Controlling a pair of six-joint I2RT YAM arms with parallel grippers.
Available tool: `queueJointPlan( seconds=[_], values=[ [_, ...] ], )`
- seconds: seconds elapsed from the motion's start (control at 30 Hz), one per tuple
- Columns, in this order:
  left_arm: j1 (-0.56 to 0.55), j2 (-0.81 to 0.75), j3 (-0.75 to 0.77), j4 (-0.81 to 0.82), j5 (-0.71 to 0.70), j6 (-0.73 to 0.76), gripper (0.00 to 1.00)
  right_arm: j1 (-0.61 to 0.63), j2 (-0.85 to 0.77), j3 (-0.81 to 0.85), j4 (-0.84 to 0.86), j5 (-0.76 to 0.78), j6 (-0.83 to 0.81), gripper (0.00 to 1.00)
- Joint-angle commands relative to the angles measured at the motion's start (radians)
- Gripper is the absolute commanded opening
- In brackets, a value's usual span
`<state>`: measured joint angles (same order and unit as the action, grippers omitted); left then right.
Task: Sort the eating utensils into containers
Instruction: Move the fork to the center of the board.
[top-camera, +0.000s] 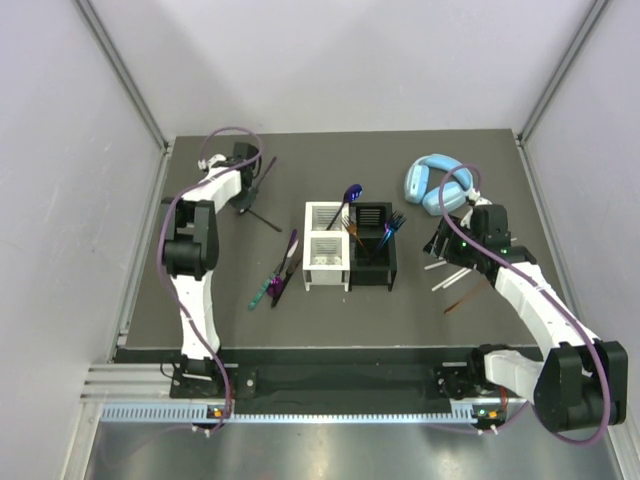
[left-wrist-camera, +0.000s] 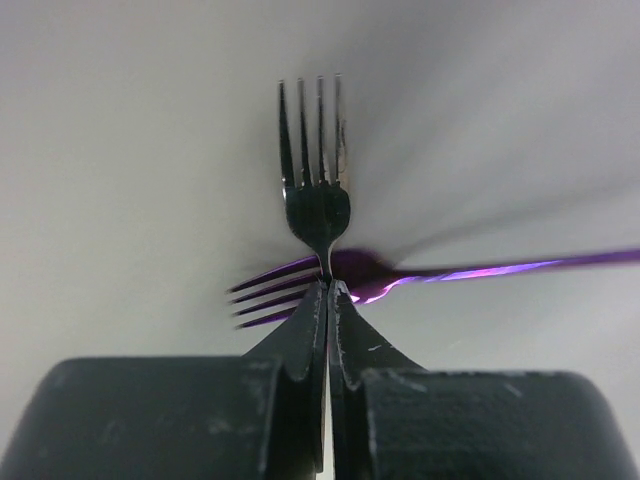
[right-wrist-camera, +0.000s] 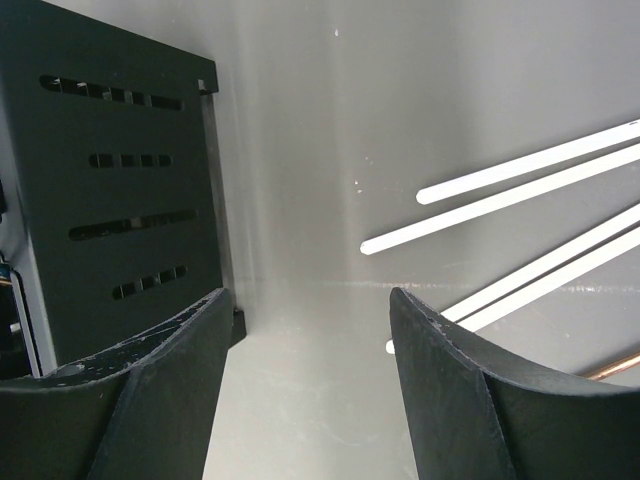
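Observation:
My left gripper (top-camera: 244, 203) is at the far left of the table, shut on the neck of a dark fork (left-wrist-camera: 316, 200) whose tines point away from the camera. A purple fork (left-wrist-camera: 420, 272) lies crosswise just behind it. The white caddy (top-camera: 327, 258) and the black caddy (top-camera: 372, 258) stand side by side mid-table, with a purple-blue spoon (top-camera: 350, 195) and forks (top-camera: 393, 225) sticking out of them. My right gripper (right-wrist-camera: 310, 295) hangs open and empty over bare table beside the black caddy's wall (right-wrist-camera: 110, 190). White sticks (right-wrist-camera: 520, 175) and a brown stick (right-wrist-camera: 610, 367) lie to its right.
More utensils, including a green-handled knife (top-camera: 265, 292), lie in a bunch left of the white caddy. Light-blue headphones (top-camera: 432, 182) sit at the far right, behind my right arm. Walls enclose the table on three sides.

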<state>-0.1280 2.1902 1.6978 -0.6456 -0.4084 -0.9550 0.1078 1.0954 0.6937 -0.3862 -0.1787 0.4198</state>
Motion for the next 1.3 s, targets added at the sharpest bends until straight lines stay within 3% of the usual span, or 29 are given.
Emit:
queueJointPlan(
  seconds=[0.0, 0.13, 0.53, 0.97, 1.23, 1.27],
  values=[
    [0.008, -0.085, -0.183, -0.059, 0.023, 0.087, 0.0, -0.014, -0.009, 0.001, 0.043, -0.01, -0.003, 0.65],
    [0.007, -0.194, -0.273, -0.022, 0.023, 0.134, 0.0, -0.016, -0.002, 0.003, 0.047, -0.013, -0.001, 0.65],
    [0.001, -0.339, -0.357, 0.009, 0.032, 0.236, 0.0, -0.017, -0.02, -0.003, 0.046, -0.008, -0.001, 0.65],
    [-0.035, -0.331, -0.426, 0.009, 0.109, 0.401, 0.0, -0.019, -0.019, 0.007, 0.044, -0.022, -0.012, 0.65],
    [-0.042, -0.38, -0.486, 0.058, 0.091, 0.366, 0.0, -0.019, -0.022, 0.007, 0.036, -0.008, -0.012, 0.65],
    [-0.042, -0.391, -0.495, 0.063, 0.091, 0.354, 0.04, -0.017, -0.02, 0.007, 0.035, -0.007, -0.012, 0.65]
  ],
)
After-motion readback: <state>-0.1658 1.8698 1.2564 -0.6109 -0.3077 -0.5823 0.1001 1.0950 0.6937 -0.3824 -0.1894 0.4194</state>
